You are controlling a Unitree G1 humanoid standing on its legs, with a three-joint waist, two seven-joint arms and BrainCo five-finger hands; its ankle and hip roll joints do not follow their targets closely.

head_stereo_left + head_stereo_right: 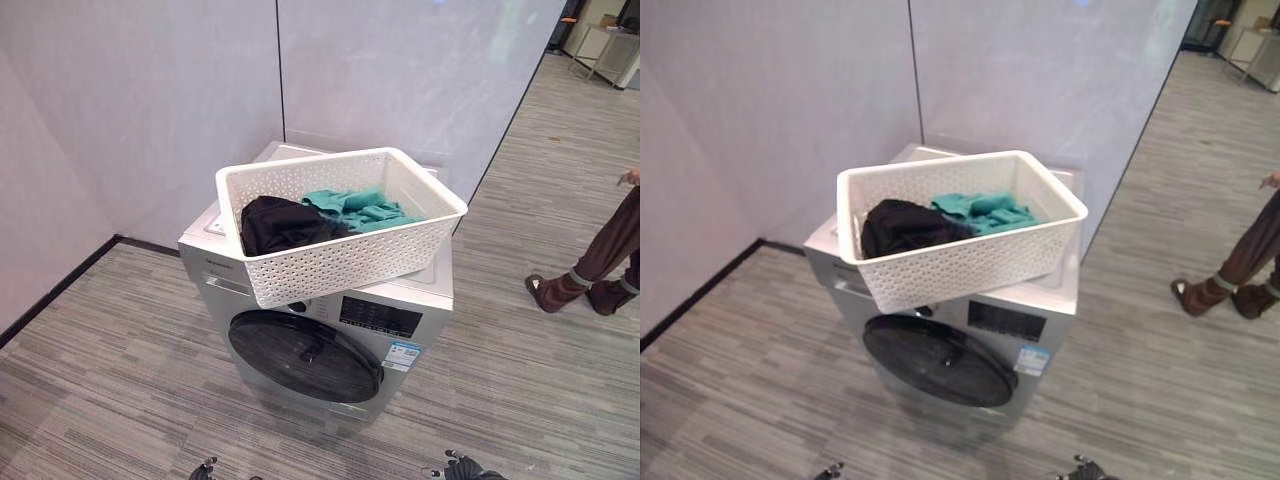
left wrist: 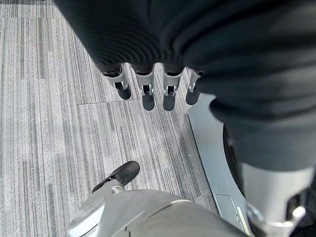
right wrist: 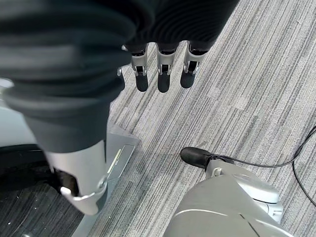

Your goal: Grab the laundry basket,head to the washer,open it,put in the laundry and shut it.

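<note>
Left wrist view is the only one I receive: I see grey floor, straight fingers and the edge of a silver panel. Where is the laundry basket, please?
Observer: The white perforated plastic laundry basket sits on top of the silver front-loading washer, with its front edge overhanging the control panel.
Operator: Is the laundry inside it?
Observer: Yes, a black garment and a teal garment lie in it side by side.
Operator: And the washer door?
Observer: The round dark door on the front looks closed.
</note>
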